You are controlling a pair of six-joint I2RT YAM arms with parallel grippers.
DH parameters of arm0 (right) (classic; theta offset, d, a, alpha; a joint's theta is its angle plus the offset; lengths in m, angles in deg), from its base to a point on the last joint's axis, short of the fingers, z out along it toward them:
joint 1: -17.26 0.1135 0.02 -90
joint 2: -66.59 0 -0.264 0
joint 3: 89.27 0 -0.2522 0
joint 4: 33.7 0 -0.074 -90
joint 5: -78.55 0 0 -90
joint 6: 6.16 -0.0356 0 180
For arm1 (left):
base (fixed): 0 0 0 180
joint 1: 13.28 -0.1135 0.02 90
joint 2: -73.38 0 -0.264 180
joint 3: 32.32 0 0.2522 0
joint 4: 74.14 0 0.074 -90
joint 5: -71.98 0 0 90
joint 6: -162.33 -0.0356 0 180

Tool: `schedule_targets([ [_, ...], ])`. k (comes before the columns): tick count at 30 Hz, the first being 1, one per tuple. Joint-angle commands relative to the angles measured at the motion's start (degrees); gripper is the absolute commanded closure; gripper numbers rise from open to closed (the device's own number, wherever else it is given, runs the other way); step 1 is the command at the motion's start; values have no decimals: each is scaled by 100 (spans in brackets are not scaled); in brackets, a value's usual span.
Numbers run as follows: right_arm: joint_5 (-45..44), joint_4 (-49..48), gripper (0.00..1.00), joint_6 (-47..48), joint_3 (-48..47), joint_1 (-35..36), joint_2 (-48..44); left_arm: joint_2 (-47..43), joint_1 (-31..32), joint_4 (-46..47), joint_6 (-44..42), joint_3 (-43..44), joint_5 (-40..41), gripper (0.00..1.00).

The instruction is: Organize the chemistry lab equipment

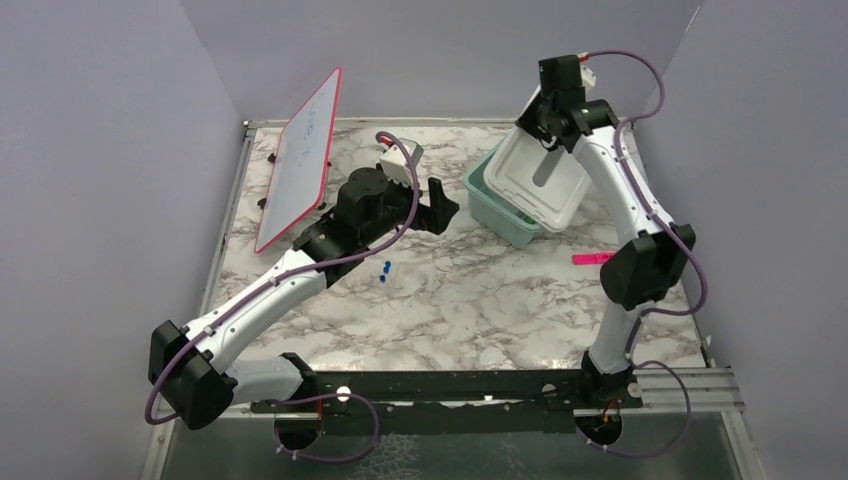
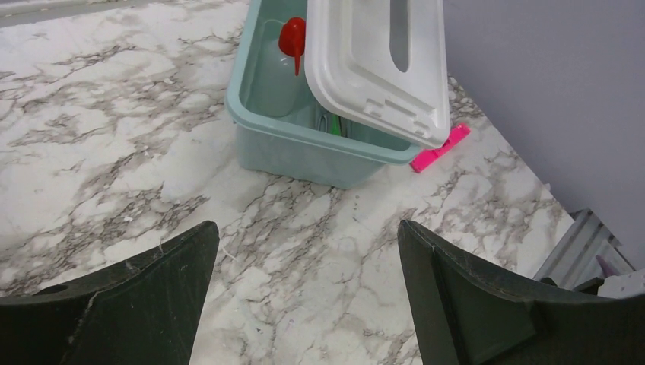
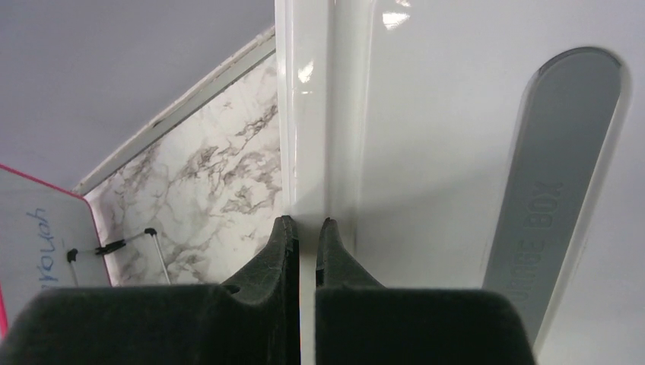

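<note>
My right gripper is shut on the rim of the white lid and holds it tilted up over the pale teal tub. Inside the tub a red funnel stands beside a clear vessel, with green-handled items lower down. Three small blue pieces lie on the marble in the middle. A thin pink-red spatula lies right of the tub, also seen as the spatula under the lid's corner. My left gripper is open and empty above bare marble, left of the tub; from above the gripper points at it.
A pink-edged whiteboard leans on its wire stand at the back left. Grey walls close in the table on three sides. A metal rail runs along the near right edge.
</note>
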Motion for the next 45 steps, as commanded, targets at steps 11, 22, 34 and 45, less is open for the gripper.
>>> schedule_targets([
  [11, -861, 168, 95, -648, -1422, 366, 1915, -10, 26, -212, -601, 324, 591, 10],
  [22, -193, -804, 51, 66, -930, 381, 1396, 468, 31, -276, -670, 775, 519, 10],
  [34, -321, -912, 46, 1479, 242, -556, -84, 1462, 24, 186, -945, 1438, 85, 1],
  [45, 499, -888, 46, 1602, 2331, -1550, -1048, 3140, 25, -464, -1027, 2927, 225, 2],
])
